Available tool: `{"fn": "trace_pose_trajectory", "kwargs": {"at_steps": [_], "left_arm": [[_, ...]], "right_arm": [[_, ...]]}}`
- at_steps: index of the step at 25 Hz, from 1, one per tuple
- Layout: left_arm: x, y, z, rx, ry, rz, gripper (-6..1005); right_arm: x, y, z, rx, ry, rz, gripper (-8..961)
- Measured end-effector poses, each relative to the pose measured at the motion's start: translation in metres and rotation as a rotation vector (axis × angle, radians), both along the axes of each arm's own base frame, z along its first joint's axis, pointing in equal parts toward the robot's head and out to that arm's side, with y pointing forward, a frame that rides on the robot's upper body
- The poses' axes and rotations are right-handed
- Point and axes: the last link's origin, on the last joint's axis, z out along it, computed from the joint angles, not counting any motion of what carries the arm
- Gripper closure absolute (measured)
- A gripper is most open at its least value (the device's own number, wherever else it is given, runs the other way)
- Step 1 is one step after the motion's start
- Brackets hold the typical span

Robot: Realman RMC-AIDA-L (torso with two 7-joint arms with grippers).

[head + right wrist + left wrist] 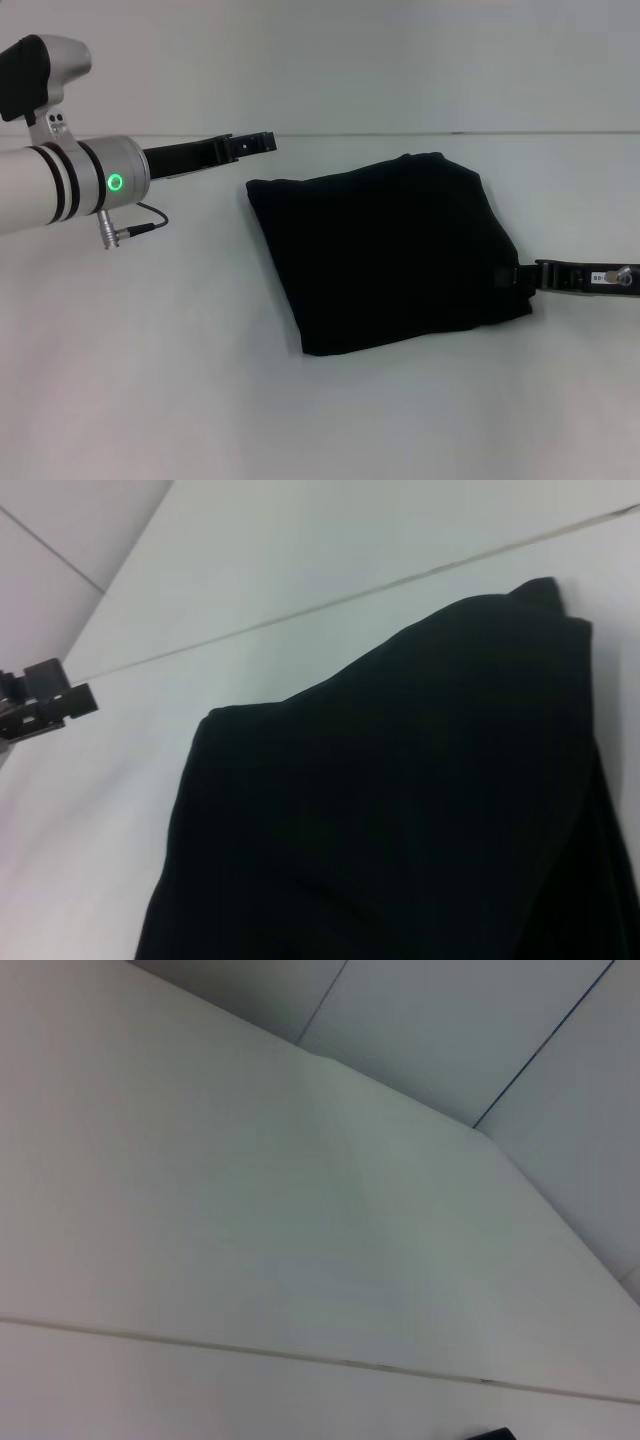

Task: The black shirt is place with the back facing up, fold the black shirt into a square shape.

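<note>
The black shirt (385,250) lies folded into a compact, roughly four-sided bundle on the white table (180,380), set somewhat toward the table's right side and turned at a slant, so that one corner points to the far edge and another to the near edge. Its surface is smooth, with a slight ridge along the far right border where layers overlap. The right gripper (512,277) sits low at the shirt's right-hand corner, its tips touching the fabric edge there; whether it is clenched on the cloth or merely resting against it cannot be told, since the black fingers merge with the black fabric. The right wrist view shows the shirt close up, filling most of the picture, with the left gripper (45,708) small in the distance. In the head view the left gripper (255,143) is held above the table near its far edge, well apart from the shirt's far left corner; how its fingers stand cannot be told.
</note>
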Motion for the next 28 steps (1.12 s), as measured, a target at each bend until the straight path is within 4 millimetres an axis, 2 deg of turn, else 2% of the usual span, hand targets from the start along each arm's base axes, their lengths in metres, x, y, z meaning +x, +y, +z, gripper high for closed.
{"fn": "trace_pose_trajectory", "kwargs": {"at_steps": [15,28], "left_arm": [[-0.0012,0.0019,0.004,0.011,0.004,0.003,77],[0.0008,0.0039,0.0058,0.019,0.002,0.0,77]], "right_arm": [[-0.005,-0.005,-0.0069,-0.03,0.027,0.01,878],[-0.0072,-0.0064,-0.0046,-0.024,0.051,0.016,880]]}}
